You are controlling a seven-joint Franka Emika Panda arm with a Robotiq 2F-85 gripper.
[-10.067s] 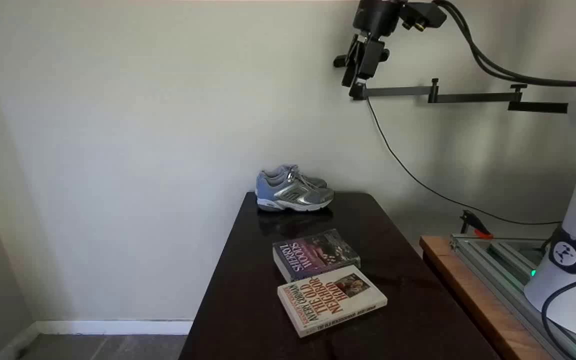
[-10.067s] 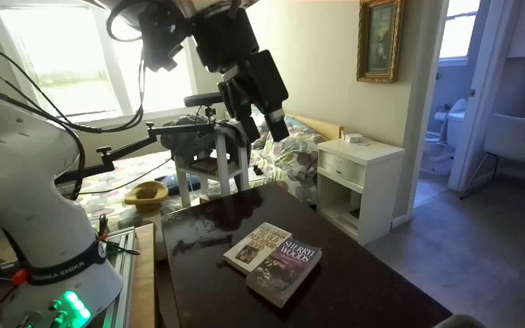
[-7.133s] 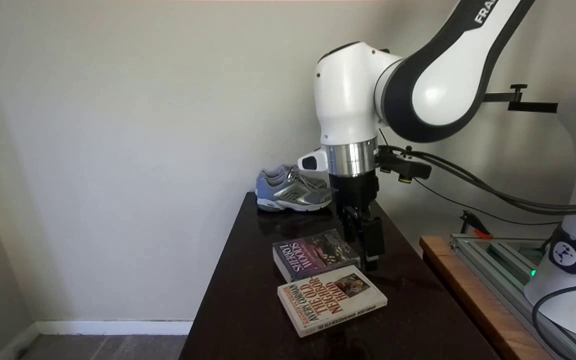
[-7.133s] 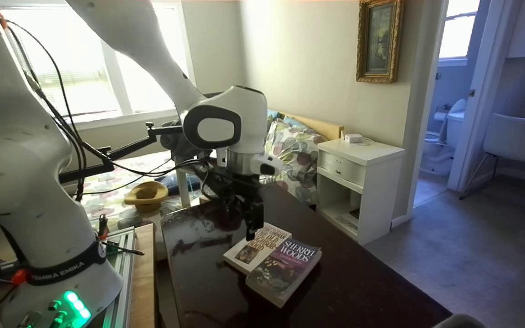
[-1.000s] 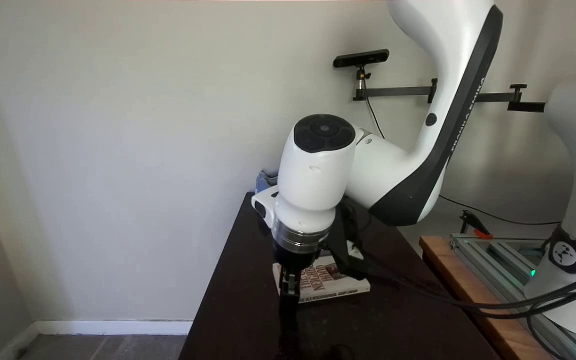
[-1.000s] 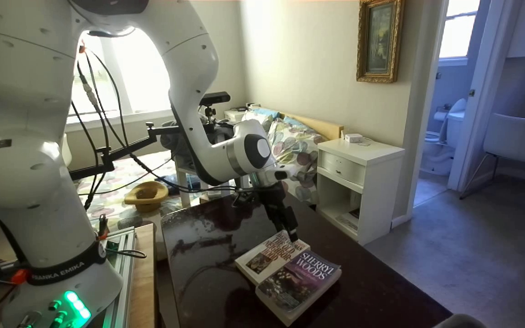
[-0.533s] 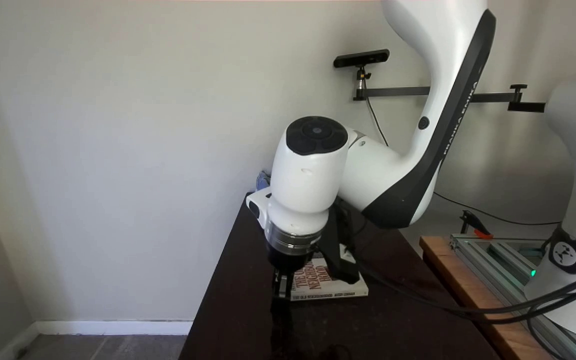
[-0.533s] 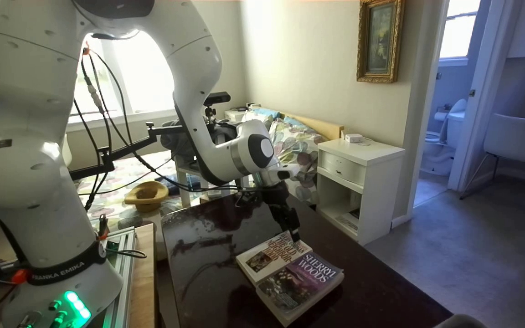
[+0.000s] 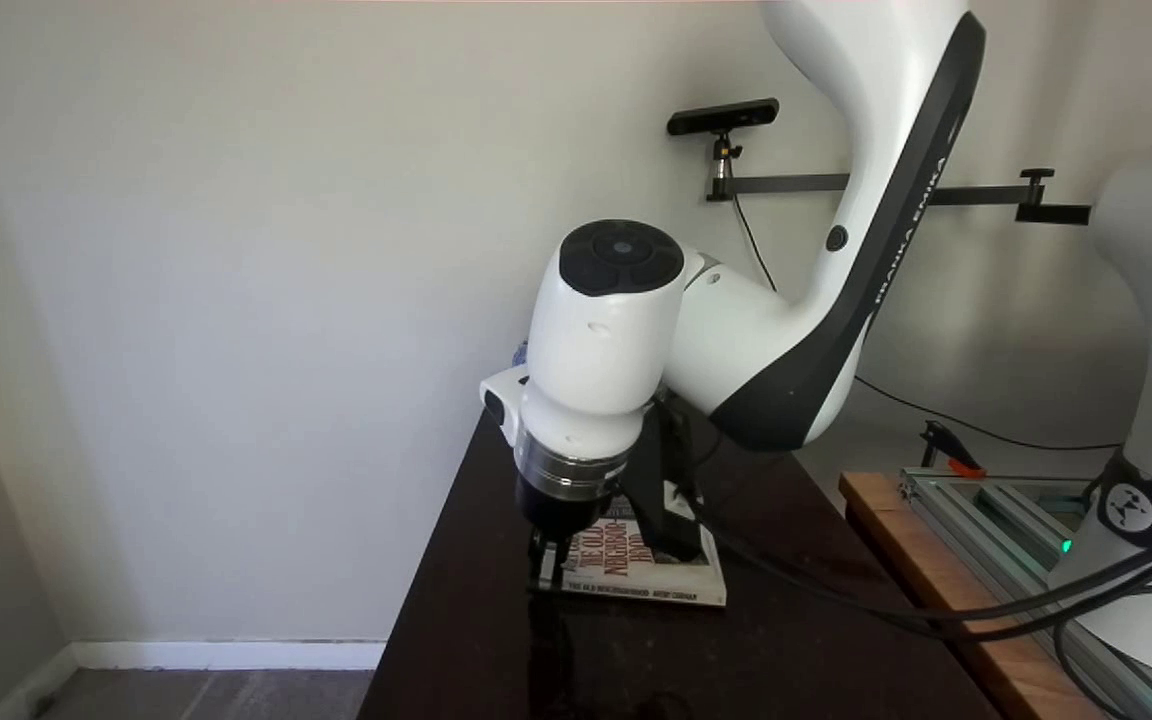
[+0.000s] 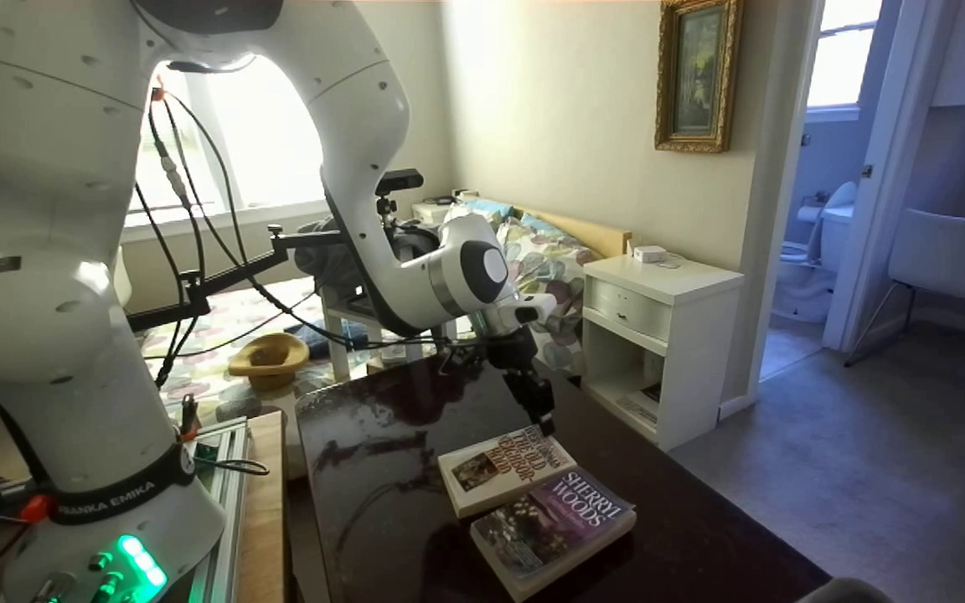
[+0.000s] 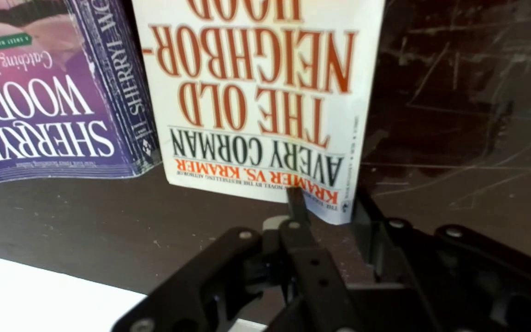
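Observation:
A white paperback with red and black lettering (image 11: 247,92) lies on the dark table, and its corner beside the spine is between the fingers of my gripper (image 11: 327,196). One finger (image 11: 297,207) overlaps the cover's end and the other stands against the spine side; the cover's corner bulges between them. In both exterior views the gripper (image 10: 545,425) points down at the end of this book (image 9: 641,575). A purple paperback (image 11: 39,115) lies next to it, touching near one corner with a narrow wedge between them in an exterior view (image 10: 554,532). The arm hides much of it elsewhere.
The dark tabletop (image 9: 786,660) stretches around the books. A shoe (image 9: 520,353) at its far end is almost hidden behind the arm. Black cables (image 9: 896,610) hang from the wrist toward the base. A white nightstand (image 10: 663,285) and a bed stand beyond the table.
Over the last second the fingers have come together on the white book's corner. The gripper has shifted slightly, and the white book has turned, its near end swinging away from the purple one.

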